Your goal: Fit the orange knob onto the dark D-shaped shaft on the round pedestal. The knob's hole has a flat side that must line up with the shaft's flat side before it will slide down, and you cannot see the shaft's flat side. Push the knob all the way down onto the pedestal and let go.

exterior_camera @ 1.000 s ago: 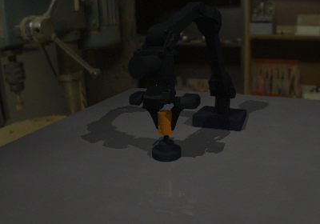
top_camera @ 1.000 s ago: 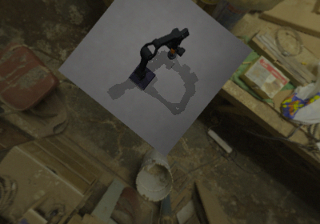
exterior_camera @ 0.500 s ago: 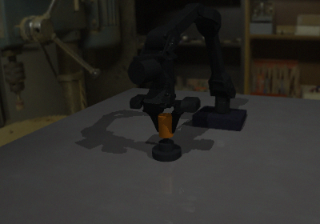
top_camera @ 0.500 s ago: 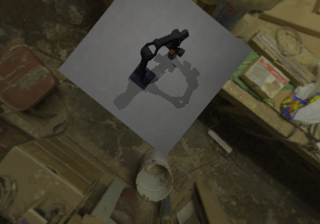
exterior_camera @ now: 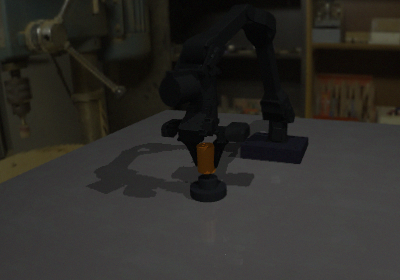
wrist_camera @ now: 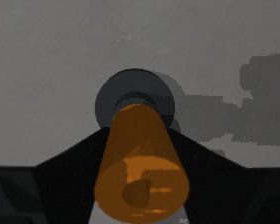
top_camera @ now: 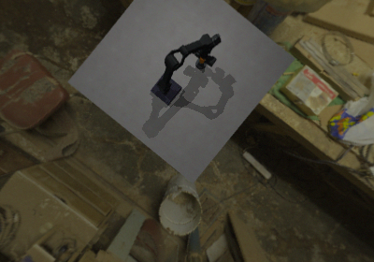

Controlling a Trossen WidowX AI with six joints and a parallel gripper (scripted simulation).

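Observation:
The orange knob (top_camera: 202,60) (exterior_camera: 205,155) (wrist_camera: 141,145) is upright in my gripper (exterior_camera: 206,165) (wrist_camera: 137,133), which is shut on its sides. The wrist view shows a D-shaped hole (wrist_camera: 136,194) in the knob's near end, its flat side to the right in that view. The round pedestal (top_camera: 200,66) (exterior_camera: 208,192) (wrist_camera: 107,100) is dark and stepped. It stands directly under the knob; the knob's lower end is just above the raised middle step. The shaft is hidden behind the knob's lower end, so I cannot tell whether its tip touches or enters the knob.
The arm's base (top_camera: 166,91) (exterior_camera: 274,147) stands on the grey table top (top_camera: 187,140) (exterior_camera: 125,235), behind and to the right of the pedestal in the exterior view. The arm's shadow falls across the table around the pedestal. The workshop clutter is beyond the table edges.

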